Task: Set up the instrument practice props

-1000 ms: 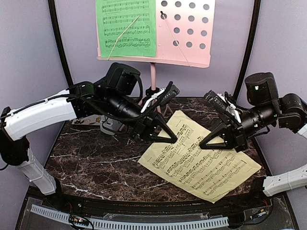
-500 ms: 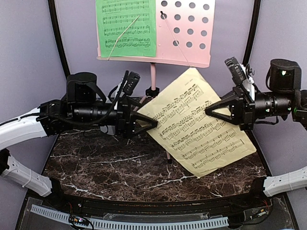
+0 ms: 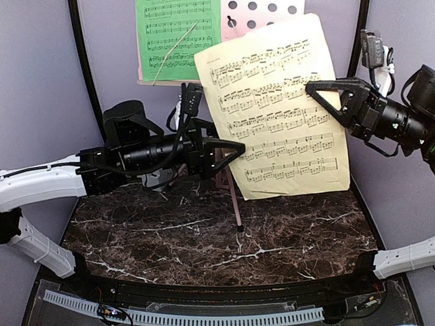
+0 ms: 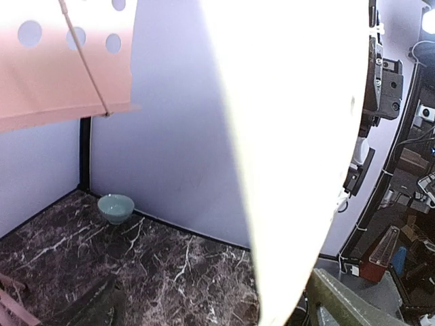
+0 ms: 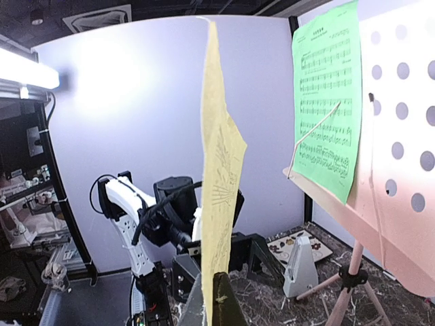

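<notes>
Top external view: the pale-yellow page (image 3: pixel 279 102) is held upright in the air above the counter (image 3: pixel 170 231), printed side toward the camera, slightly tilted. The left hand (image 3: pixel 236 146) is open around the page's left edge, low down. The right hand (image 3: pixel 314 87) is closed on its right edge, higher up. The page stands in front of the right half of the pink music stand (image 3: pixel 262 15), hiding most of the hole-dotted desk there. The green page (image 3: pixel 178 34) sits on the left half of that desk, with a thin wire (image 3: pixel 175 51) lying diagonally across it. One slim leg of the stand reaches the counter below the held page. Left wrist view: the pale-yellow page fills the middle of the frame, washed out by light, with a finger of the left hand showing at either side of its lower part. A small pale-green bowl (image 4: pixel 115 208) stands on the counter near the back wall, below the pink desk. Right wrist view: the page appears edge-on, pinched at its base between the right hand's fingers, with a visible gap between it and the stand's desk. The metronome (image 5: pixel 300 263) stands upright on the counter beside the stand's pole. The flower-patterned card (image 5: pixel 277 243) lies flat just behind the metronome.
</notes>
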`<state>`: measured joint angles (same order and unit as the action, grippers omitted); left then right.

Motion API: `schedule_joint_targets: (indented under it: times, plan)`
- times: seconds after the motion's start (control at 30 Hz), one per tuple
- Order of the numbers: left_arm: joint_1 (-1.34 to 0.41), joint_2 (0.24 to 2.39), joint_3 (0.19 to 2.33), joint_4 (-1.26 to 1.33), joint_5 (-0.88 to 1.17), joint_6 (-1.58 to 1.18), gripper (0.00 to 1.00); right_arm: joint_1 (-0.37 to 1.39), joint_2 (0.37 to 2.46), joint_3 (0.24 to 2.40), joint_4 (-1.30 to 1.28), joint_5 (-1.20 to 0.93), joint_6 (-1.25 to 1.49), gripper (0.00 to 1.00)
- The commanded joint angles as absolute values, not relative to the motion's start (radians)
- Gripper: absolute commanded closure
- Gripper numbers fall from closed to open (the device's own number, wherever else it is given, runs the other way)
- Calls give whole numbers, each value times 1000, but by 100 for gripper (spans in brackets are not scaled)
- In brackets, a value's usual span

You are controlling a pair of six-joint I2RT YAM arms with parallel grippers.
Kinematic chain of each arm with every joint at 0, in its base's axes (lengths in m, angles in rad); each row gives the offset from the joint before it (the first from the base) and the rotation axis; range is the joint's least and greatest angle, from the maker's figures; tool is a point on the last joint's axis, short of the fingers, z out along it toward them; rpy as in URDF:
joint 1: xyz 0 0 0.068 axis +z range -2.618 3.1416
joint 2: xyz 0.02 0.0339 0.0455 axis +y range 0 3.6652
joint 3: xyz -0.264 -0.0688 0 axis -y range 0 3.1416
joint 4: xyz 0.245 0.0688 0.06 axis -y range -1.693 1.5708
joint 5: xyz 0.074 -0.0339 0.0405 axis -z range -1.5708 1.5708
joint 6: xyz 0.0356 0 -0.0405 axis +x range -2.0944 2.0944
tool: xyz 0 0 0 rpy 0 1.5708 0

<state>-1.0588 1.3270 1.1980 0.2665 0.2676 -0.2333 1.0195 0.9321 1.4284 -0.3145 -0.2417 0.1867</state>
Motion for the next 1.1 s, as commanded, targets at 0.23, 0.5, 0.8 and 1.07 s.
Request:
schedule_joint_targets:
  times: [0.23, 0.5, 0.8, 1.07]
  plan:
    - [-1069, 1370, 1286, 595, 292, -328, 40, 1026, 903, 1395, -139, -156, 276, 100]
    - [-1072, 1311, 1309, 531, 163, -316, 98, 1025, 935, 1364, -74, -75, 279, 100]
    - [-1075, 1331, 1388, 469, 130, -267, 69, 1025, 980, 1368, 21, -46, 264, 100]
    - [-1075, 1327, 1432, 417, 104, -239, 100, 1026, 967, 1367, -6, -3, 283, 98]
